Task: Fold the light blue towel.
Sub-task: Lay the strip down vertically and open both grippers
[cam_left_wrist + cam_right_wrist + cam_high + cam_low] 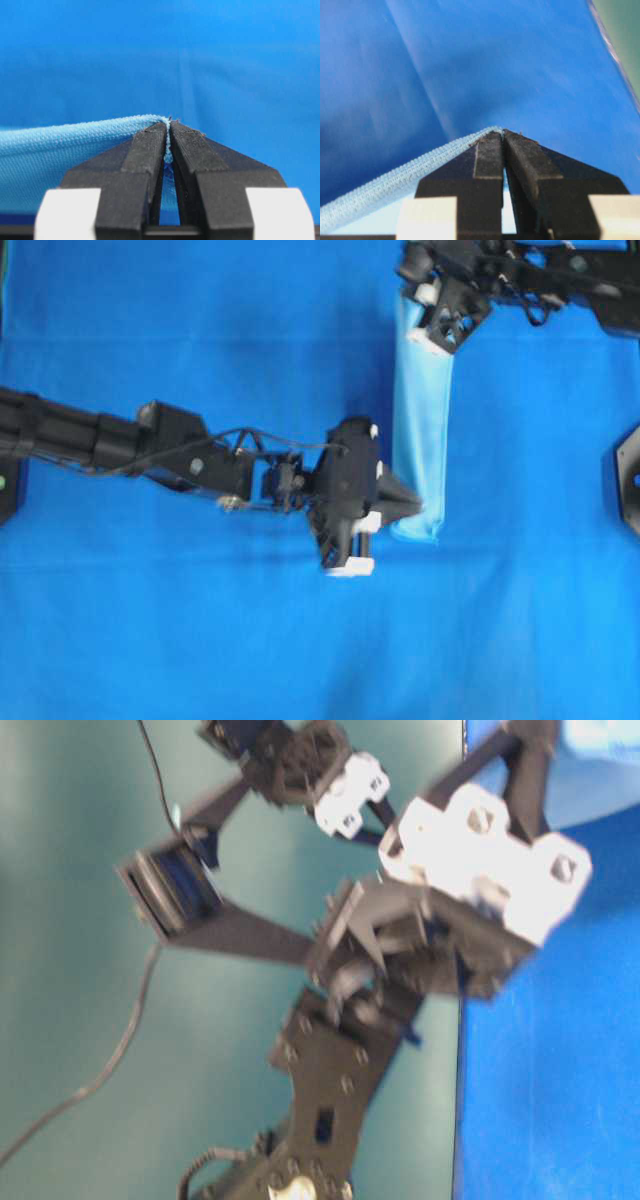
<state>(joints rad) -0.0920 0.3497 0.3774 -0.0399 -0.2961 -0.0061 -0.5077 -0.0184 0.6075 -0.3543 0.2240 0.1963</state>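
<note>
The light blue towel (420, 430) hangs as a narrow strip stretched between my two grippers, right of the overhead view's middle. My left gripper (412, 504) is shut on its near corner; in the left wrist view the towel (65, 150) runs off to the left from the pinched tips of that gripper (168, 125). My right gripper (425, 332) is shut on the far end at the top of the overhead view. The right wrist view shows the hem of the towel (395, 185) leading into the closed tips of that gripper (502, 132).
A darker blue cloth (200, 620) covers the whole surface. A black arm base (628, 480) sits at the right edge. The table-level view is filled by blurred arm parts (330, 1080) against a teal wall (80, 970).
</note>
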